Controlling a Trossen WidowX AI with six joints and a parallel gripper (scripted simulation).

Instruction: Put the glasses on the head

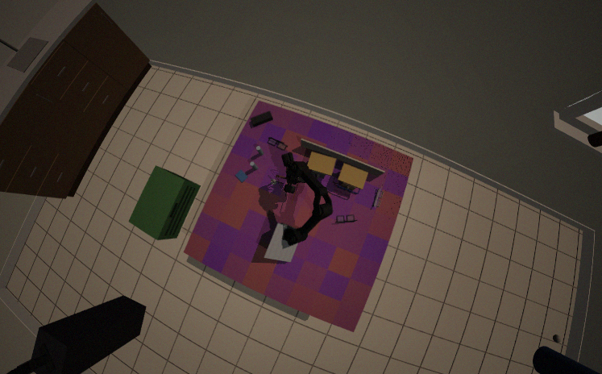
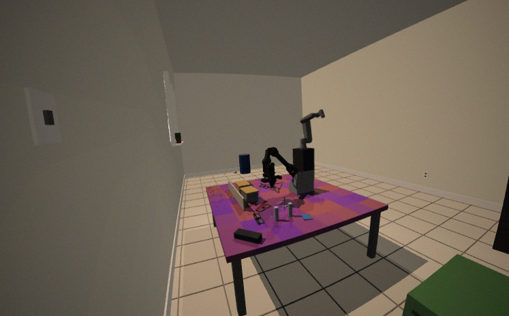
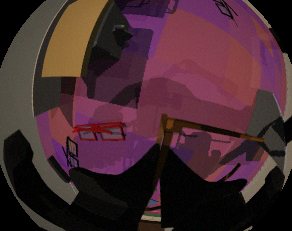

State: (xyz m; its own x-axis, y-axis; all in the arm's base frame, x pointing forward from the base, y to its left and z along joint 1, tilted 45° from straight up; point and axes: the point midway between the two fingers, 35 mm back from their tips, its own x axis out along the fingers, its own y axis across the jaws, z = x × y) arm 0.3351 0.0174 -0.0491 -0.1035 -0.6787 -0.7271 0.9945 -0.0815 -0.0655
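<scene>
My gripper [image 1: 288,178] [image 2: 272,185] [image 3: 159,148] is shut on the tortoiseshell glasses [image 3: 212,128], pinching a brown part near a frame corner; a long bar stretches right in the wrist view. It hangs above the table, in front of the display heads and apart from them. The two heads are yellow-topped dark blocks: one [image 1: 321,163] [image 2: 249,189] [image 3: 72,39] at left in the top view, with a nose [image 3: 123,32] showing in the wrist view, the other [image 1: 353,176] [image 2: 242,183] to its right. I cannot make out the green tag. The far temple is hard to see.
An upright board [image 2: 236,195] stands behind the heads. Red glasses [image 2: 263,207] [image 3: 99,131], black glasses [image 1: 276,143] [image 2: 258,218], two white cylinders [image 2: 276,214] [image 2: 289,209], a blue cloth [image 1: 241,176] [image 2: 306,216] and a black case [image 1: 261,118] [image 2: 248,235] are on the table. More glasses [image 1: 345,218] lie right.
</scene>
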